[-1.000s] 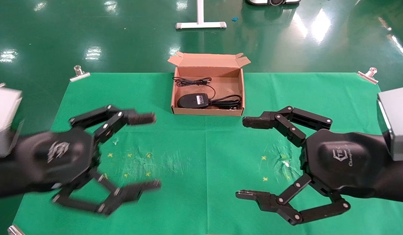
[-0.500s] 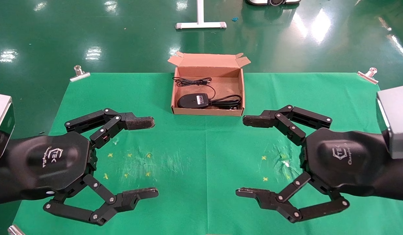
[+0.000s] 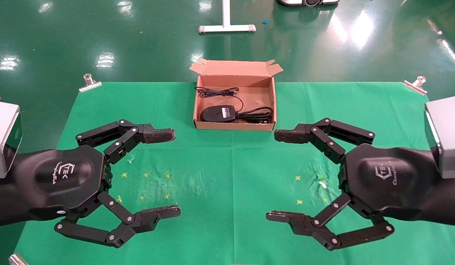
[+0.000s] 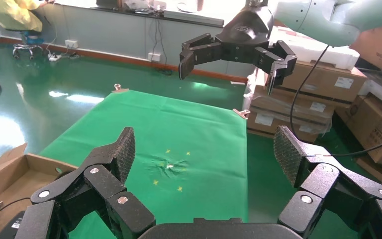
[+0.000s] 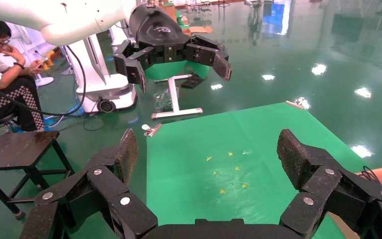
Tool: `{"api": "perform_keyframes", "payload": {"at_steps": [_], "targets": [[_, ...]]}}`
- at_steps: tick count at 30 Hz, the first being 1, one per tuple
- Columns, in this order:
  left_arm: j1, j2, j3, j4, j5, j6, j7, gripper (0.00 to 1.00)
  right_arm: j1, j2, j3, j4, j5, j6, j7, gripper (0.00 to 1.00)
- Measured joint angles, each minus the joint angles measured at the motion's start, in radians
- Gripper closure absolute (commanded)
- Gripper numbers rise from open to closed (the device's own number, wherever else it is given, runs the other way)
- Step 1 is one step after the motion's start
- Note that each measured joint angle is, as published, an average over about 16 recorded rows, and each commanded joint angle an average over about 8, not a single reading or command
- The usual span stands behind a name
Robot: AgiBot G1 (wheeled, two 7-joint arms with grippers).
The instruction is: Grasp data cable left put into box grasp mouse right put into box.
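The brown cardboard box (image 3: 233, 126) stands open at the far middle of the green cloth. Inside it the black mouse (image 3: 218, 113) lies upside down with its white label up, and its thin cord (image 3: 217, 92) is coiled behind it. The thick bundled data cable (image 3: 255, 115) lies in the box beside the mouse. My left gripper (image 3: 175, 173) is open and empty above the cloth, nearer to me than the box and to its left. My right gripper (image 3: 272, 177) is open and empty, nearer than the box and to its right. In the left wrist view a corner of the box (image 4: 10, 172) shows.
The green cloth (image 3: 231, 176) covers the table and is held by metal clips (image 3: 89, 82) at its far corners. Small yellow marks (image 3: 146, 175) lie under each gripper. A white stand (image 3: 226, 26) is on the floor behind the table.
My left gripper has shifted slightly and steadied, still open. The right gripper and the box's contents have not moved.
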Motion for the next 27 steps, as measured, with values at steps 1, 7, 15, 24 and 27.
{"api": "perform_keyframes", "payload": {"at_steps": [1,7,15,24,27], "targets": [[0.000,0.000,0.000,0.000,0.000,0.000,0.000,0.00,0.000,0.000,0.000,0.000,0.000,0.000,0.000,0.00],[-0.002,0.001,0.002,0.002,0.001,-0.002,0.001,0.00,0.000,0.000,0.000,-0.001,0.000,0.000,0.000,0.00],[-0.003,0.002,0.003,0.003,0.002,-0.003,0.001,0.00,0.001,-0.001,0.000,-0.001,-0.001,0.001,0.000,0.00],[-0.003,0.003,0.004,0.004,0.003,-0.004,0.002,0.00,0.001,-0.001,0.000,-0.001,-0.001,0.001,0.000,0.00],[-0.004,0.003,0.004,0.004,0.003,-0.004,0.002,0.00,0.001,-0.001,0.000,-0.001,-0.001,0.001,0.000,0.00]]}}
